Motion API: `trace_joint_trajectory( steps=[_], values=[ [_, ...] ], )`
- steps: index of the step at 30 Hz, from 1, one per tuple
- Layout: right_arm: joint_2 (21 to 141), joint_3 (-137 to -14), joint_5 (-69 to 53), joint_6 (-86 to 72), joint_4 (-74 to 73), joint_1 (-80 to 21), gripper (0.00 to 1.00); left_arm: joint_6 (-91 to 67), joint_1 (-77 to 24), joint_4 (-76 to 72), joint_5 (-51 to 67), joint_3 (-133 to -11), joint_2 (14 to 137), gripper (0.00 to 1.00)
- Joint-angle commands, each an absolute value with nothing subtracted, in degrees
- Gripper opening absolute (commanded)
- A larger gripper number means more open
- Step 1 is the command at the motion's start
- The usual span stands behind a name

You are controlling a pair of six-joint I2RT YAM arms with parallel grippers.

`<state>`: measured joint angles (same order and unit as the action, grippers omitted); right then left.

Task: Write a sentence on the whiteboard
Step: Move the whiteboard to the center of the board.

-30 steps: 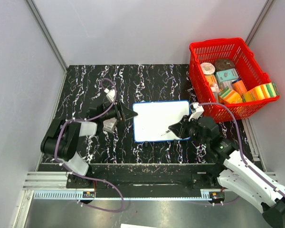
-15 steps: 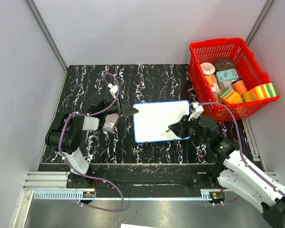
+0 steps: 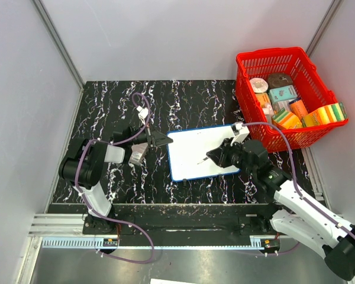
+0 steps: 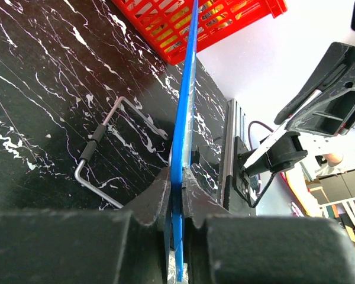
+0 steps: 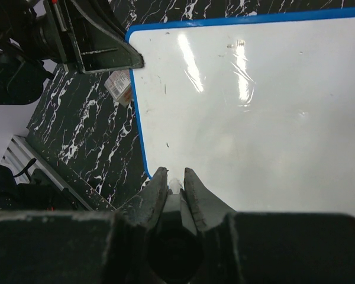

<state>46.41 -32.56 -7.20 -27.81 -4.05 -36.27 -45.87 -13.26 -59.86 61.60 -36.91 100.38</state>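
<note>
Black marbled table (image 3: 106,106) fills my view, with the whiteboard (image 3: 198,148) held up above mid-table, slightly skewed, its far right corner near the red basket (image 3: 248,65). My left gripper (image 3: 163,140) is clamped on the board's left blue rim, pinning it. My right gripper (image 3: 216,157) is closed on what looks like a marker (image 3: 202,160), tip hovering over the board's lower half. No words show on the white surface, so I judge writing is about to start. Next I need to lower the tip onto the board gently while the left grip holds the board steady.
</note>
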Motion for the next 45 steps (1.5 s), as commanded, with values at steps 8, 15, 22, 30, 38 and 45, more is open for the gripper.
trace_joint_trajectory(
  steps=[8,15,22,30,38,45],
  values=[
    [51.1,-40.7,-5.5,-23.9,-0.4,-36.4,0.0,-44.0,-13.7,-65.2,62.8,-35.3,101.5,0.26],
    [51.9,-40.7,-5.6,-24.0,1.4,-36.4,0.0,-44.7,-15.4,-65.0,62.4,-37.2,103.7,0.5],
    [51.9,-39.9,-5.8,-24.5,2.0,-36.5,0.0,-44.9,-16.3,-64.5,63.4,-38.2,104.6,0.12],
    [52.0,-40.4,-5.6,-24.0,1.4,-36.5,0.0,-43.5,-15.9,-63.2,64.5,-36.1,101.3,0.0],
    [52.3,-40.4,-5.4,-23.1,1.6,-36.5,0.0,-41.0,-12.5,-60.9,65.6,-31.9,96.8,0.0],
    [55.0,-40.7,-6.2,-23.1,4.5,-36.5,0.0,-38.7,-12.1,-57.1,65.0,-33.4,97.7,0.0]
  ],
)
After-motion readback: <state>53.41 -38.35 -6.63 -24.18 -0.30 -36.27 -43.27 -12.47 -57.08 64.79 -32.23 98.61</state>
